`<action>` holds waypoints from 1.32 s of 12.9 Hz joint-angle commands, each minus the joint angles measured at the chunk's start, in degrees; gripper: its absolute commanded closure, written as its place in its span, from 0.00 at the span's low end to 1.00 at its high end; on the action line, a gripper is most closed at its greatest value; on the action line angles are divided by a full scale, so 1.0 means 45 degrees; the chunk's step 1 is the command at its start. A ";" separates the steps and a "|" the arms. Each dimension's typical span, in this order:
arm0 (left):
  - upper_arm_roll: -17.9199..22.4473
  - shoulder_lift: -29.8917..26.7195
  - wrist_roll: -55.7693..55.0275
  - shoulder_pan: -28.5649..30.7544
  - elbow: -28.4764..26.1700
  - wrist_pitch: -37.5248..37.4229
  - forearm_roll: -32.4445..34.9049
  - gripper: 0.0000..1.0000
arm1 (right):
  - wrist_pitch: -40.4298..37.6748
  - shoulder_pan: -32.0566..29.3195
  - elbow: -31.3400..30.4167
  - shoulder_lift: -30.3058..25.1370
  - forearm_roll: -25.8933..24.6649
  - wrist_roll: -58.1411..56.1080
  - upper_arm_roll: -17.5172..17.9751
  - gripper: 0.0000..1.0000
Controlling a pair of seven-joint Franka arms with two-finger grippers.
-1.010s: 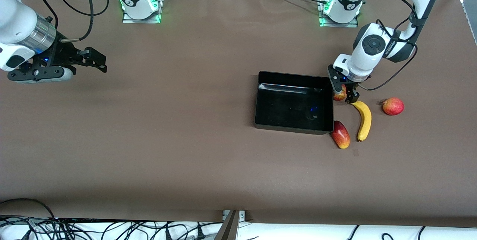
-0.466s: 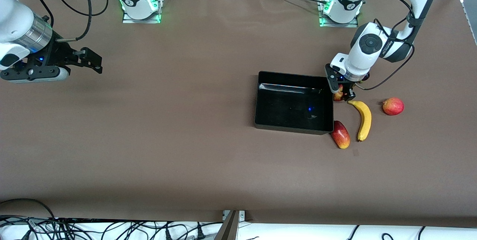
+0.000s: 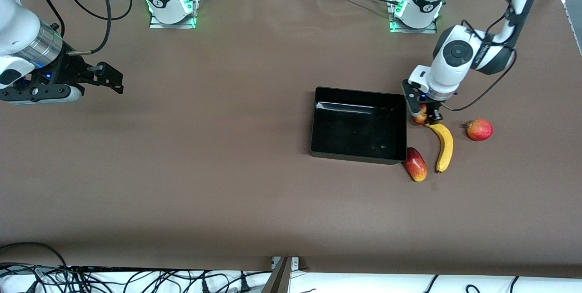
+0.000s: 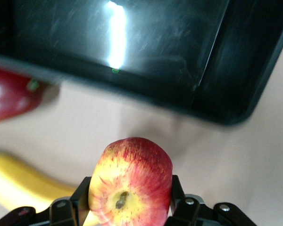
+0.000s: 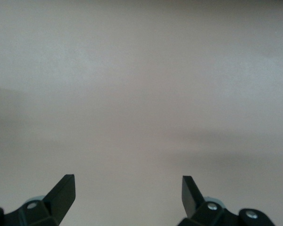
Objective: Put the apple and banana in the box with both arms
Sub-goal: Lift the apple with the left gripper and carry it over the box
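Observation:
The apple (image 3: 418, 117), red with yellow streaks, sits between the fingers of my left gripper (image 3: 423, 112), which is shut on it beside the box's wall at the left arm's end. In the left wrist view the apple (image 4: 130, 181) fills the jaws, and both fingers (image 4: 175, 188) press its sides. The banana (image 3: 444, 146) lies on the table just nearer the front camera, its tip next to the apple; it also shows in the left wrist view (image 4: 19, 176). The black box (image 3: 359, 154) is empty. My right gripper (image 3: 110, 77) waits open and empty over bare table at the right arm's end (image 5: 128, 188).
An oblong red-yellow fruit (image 3: 415, 164) lies at the box's near corner, beside the banana. A pinkish-red round fruit (image 3: 479, 129) lies on the table past the banana, toward the left arm's end. Cables run along the table's near edge.
My left gripper has shifted a little toward the banana, and the apple has moved with it. My right gripper has drifted slightly toward its end of the table.

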 commanded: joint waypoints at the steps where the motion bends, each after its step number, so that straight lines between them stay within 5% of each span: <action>1: -0.0473 -0.0364 0.0033 -0.0147 0.2755 -0.4296 -0.1560 0.84 | 0.0058 -0.0161 0.0156 0.0043 -0.0169 0.0086 0.0175 0.00; 4: -0.0807 0.0415 -0.2162 -0.0322 0.5960 -0.8070 -0.2542 0.84 | 0.0057 -0.0161 0.0156 0.0023 -0.0150 0.0086 0.0175 0.00; 7: -0.0984 0.0906 -0.6807 -0.1081 0.7121 -0.9331 -0.3694 0.81 | 0.0057 -0.0161 0.0156 0.0043 -0.0130 0.0086 0.0156 0.00; 11: -0.0984 0.1589 -1.0961 -0.1748 0.6870 -0.8283 -0.4458 0.81 | 0.0057 -0.0181 0.0156 0.0062 -0.0110 0.0086 0.0136 0.00; 17: -0.1160 0.2018 -1.2621 -0.1846 0.3316 -0.2912 -0.4439 0.80 | 0.0057 -0.0220 0.0156 0.0062 -0.0071 0.0086 0.0117 0.00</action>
